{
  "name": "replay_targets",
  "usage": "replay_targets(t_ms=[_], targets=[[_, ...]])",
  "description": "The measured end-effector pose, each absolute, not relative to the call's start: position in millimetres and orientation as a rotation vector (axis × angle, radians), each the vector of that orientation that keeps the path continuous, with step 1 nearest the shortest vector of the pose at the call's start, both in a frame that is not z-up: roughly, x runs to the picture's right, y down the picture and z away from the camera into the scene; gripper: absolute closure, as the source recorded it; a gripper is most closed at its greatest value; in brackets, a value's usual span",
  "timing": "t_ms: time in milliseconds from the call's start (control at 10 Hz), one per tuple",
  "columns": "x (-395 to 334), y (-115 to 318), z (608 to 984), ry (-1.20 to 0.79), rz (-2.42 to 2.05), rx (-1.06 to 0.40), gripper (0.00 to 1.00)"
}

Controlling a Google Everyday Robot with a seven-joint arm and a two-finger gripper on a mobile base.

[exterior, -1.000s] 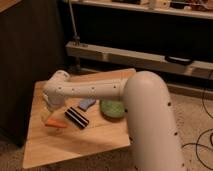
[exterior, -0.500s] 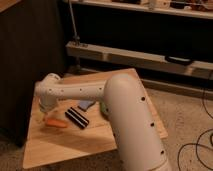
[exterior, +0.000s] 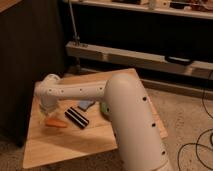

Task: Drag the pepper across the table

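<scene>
Pepper [exterior: 56, 122]: one, on table [exterior: 65, 150]; jaws above it.

The gripper [exterior: 49, 113] is held low over the pepper [exterior: 56, 122], near the table's [exterior: 75, 145] 9 o'clock edge. A striped block [exterior: 77, 117] is seen just beside the pepper, at its 3 o'clock.

You get dim, warm light, and the small light-wood table [exterior: 75, 145] catches most of it. The gripper [exterior: 51, 115] sits shaded under the white arm [exterior: 80, 92], over the table's left side.
</scene>
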State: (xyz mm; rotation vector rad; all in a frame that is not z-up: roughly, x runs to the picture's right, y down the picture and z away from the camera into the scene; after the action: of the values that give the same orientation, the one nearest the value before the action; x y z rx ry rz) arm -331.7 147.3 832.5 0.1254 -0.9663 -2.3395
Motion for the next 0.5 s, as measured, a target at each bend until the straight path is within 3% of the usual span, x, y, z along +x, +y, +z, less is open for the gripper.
replay_targets(t_ms=[500], targets=[[-339, 168, 831, -1.017, -2.352, 0.107, 0.20]])
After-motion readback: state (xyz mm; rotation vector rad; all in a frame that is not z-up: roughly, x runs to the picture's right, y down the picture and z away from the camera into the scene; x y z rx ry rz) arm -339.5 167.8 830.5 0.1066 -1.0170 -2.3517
